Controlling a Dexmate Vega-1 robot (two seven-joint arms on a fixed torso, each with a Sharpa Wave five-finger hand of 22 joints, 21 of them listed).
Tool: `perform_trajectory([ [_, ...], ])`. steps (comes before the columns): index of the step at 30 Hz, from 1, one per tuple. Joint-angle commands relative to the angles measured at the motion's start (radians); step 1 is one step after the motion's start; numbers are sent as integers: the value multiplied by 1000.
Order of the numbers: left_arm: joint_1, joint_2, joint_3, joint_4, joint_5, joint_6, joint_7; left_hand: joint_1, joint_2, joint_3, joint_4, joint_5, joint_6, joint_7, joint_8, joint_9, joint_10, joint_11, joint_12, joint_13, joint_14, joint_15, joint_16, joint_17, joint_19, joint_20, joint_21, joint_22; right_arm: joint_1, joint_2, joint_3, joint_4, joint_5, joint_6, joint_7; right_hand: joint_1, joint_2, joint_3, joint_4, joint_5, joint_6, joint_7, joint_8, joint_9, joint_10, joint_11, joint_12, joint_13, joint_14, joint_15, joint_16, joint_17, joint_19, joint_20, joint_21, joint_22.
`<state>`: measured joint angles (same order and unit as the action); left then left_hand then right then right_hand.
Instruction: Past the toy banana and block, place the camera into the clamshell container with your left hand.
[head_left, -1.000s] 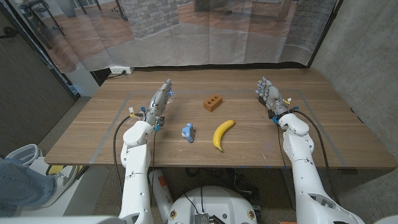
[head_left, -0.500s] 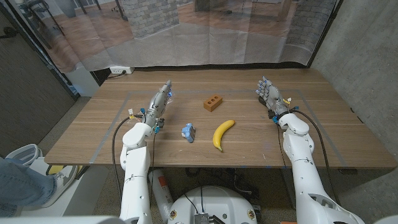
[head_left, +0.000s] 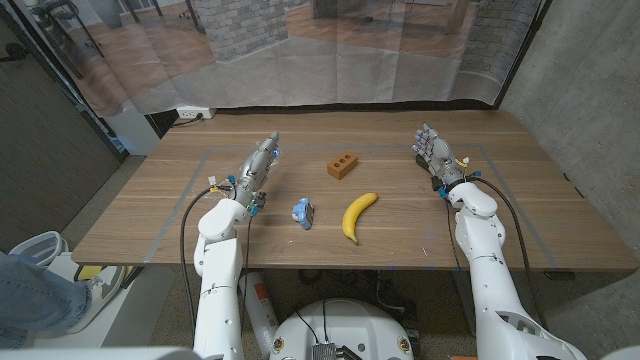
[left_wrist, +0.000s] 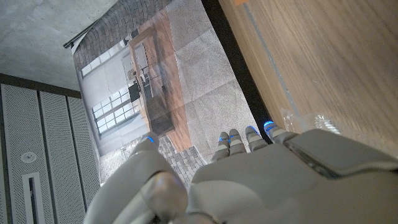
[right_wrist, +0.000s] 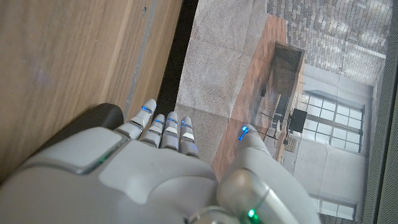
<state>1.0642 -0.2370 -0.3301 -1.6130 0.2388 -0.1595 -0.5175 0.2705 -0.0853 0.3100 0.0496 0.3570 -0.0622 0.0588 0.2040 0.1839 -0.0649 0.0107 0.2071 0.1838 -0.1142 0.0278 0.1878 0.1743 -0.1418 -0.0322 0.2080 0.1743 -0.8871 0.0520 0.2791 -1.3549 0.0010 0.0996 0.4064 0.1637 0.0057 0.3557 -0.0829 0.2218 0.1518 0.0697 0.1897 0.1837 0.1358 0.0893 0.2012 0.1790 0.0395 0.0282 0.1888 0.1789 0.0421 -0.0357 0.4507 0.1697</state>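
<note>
Wooden tabletop (head_left: 400, 235) fronts a printed backdrop curtain, and on it the task looks not yet begun. Lying near the front edge, between the two arms, is a small blue-and-grey object that I take to be the camera (head_left: 303, 212); nothing touches it. Just to its right sits the banana (head_left: 358, 215), and farther back, near the middle of the tabletop, the brown block (head_left: 343, 165). No clamshell container can be made out for certain. A faint clear glint shows at the left fingertips in the head view, and the left wrist view shows a transparent shape on the wood just beyond them; that may be the container, but it is too indistinct to say.

Everything therefore seems left to do: reach the camera, grasp it, carry it over, and set it into the container.

Left robot hand (head_left: 256, 167) is over the left side of the tabletop, well apart from the camera, fingers stretched out straight and holding nothing. Whether its tips touch the clear shape cannot be told. Right robot hand (head_left: 432, 153) stands at the right side, fingers extended and slightly spread, also empty, well away from the block and banana.
</note>
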Motion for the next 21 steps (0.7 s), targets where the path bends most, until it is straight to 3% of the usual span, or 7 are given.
perform_trajectory([
  [1,16,-3,5,-11,1,-10,0,13,2,2,-8,6,7,-2,6,2,4,0,5,2,5,4,5,6,4,1,-3,6,0,3,-2,-6,-2,1,-5,4,8,-2,-7,-1,5,-6,4,4,0,-8,4,4,4,0,2,5,9,-37,-7,6],
  [21,74,-15,16,-60,6,-42,2,18,5,-1,-10,5,13,-2,5,2,7,0,3,2,8,4,4,6,5,2,-4,6,-1,11,-10,-3,-1,6,-6,4,10,-3,-9,-2,6,-5,4,4,0,-8,4,4,4,0,1,5,12,-37,-16,6],
])
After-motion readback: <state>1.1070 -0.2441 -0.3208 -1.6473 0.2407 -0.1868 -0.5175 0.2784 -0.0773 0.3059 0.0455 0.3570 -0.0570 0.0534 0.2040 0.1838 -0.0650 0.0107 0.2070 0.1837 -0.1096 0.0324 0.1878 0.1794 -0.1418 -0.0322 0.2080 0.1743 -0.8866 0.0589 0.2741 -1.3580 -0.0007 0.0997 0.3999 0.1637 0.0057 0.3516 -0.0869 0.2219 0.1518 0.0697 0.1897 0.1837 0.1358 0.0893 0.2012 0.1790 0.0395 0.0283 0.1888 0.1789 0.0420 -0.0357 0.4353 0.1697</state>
